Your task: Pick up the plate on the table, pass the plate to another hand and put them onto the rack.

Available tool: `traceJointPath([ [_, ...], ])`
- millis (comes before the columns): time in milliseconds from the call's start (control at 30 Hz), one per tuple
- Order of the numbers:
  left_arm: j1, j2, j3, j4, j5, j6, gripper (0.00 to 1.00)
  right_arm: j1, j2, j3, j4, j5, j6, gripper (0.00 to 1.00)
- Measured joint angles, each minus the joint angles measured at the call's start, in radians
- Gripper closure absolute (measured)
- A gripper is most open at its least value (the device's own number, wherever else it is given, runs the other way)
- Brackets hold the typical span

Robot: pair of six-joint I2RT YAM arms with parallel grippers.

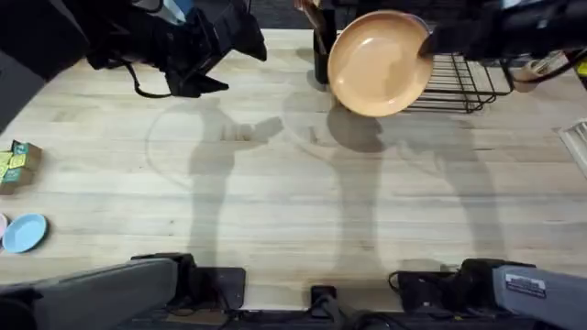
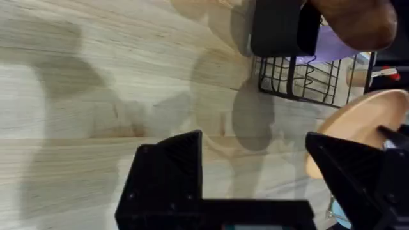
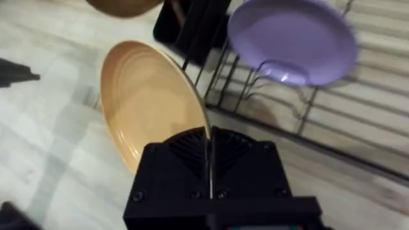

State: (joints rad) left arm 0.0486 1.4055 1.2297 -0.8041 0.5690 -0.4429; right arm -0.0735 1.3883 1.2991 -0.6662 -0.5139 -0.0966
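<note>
The orange plate (image 1: 378,62) hangs tilted above the table's far side, hiding the left part of the black wire rack (image 1: 456,84). My right gripper (image 1: 429,41) is shut on the plate's right rim; in the right wrist view its fingers (image 3: 208,148) pinch the rim of the plate (image 3: 144,96), with the rack (image 3: 307,124) behind it. My left gripper (image 1: 215,53) hovers at the far left, apart from the plate. In the left wrist view its fingers (image 2: 169,167) stand wide open and empty, the plate (image 2: 361,124) off to one side and the rack (image 2: 299,82) beyond.
A lavender plate (image 3: 293,39) stands upright in the rack. A black holder (image 1: 322,48) stands at the rack's left end. A light-blue dish (image 1: 24,232) and a green box (image 1: 15,165) lie at the table's left edge. The table's middle is bare wood.
</note>
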Motion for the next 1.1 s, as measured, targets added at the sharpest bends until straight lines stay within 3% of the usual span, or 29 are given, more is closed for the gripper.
traceJointPath([
  [533, 0.000, 0.000, 0.000, 0.000, 0.000, 0.000, 0.006, -0.120, -0.054, 0.000, 0.386, 0.002, -0.182, 0.971],
  [733, 0.000, 0.000, 0.000, 0.000, 0.000, 0.000, 0.007, -0.120, -0.054, 0.000, 0.452, 0.001, -0.488, 0.971],
  [1000, 0.000, 0.000, 0.000, 0.000, -0.005, 0.000, 0.008, -0.119, -0.016, 0.000, 0.564, 0.001, -0.725, 0.971],
  [1100, 0.000, 0.000, 0.000, 0.000, -0.013, 0.000, 0.007, -0.082, 0.021, 0.000, 0.569, 0.001, -0.893, 0.970],
])
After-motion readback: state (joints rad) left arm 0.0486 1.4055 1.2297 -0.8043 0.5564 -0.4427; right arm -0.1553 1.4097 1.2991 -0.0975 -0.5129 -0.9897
